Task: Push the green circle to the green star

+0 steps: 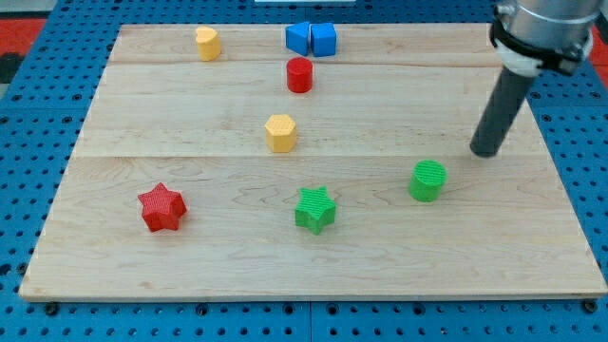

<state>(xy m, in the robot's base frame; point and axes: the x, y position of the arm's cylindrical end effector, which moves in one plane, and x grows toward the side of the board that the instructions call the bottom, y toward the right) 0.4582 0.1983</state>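
Observation:
The green circle [427,180] stands on the wooden board at the lower right of the middle. The green star [314,209] lies to its left and slightly lower, about a hand's width away. My tip [487,151] rests on the board up and to the right of the green circle, a short gap apart from it, not touching. The dark rod rises from the tip toward the view's top right.
A red star [161,207] lies at the lower left. A yellow hexagon [280,132] sits mid-board, a red cylinder [299,74] above it. Two blue blocks [312,39] and a yellow heart [207,43] stand near the top edge. The wooden board [532,256] lies on blue pegboard.

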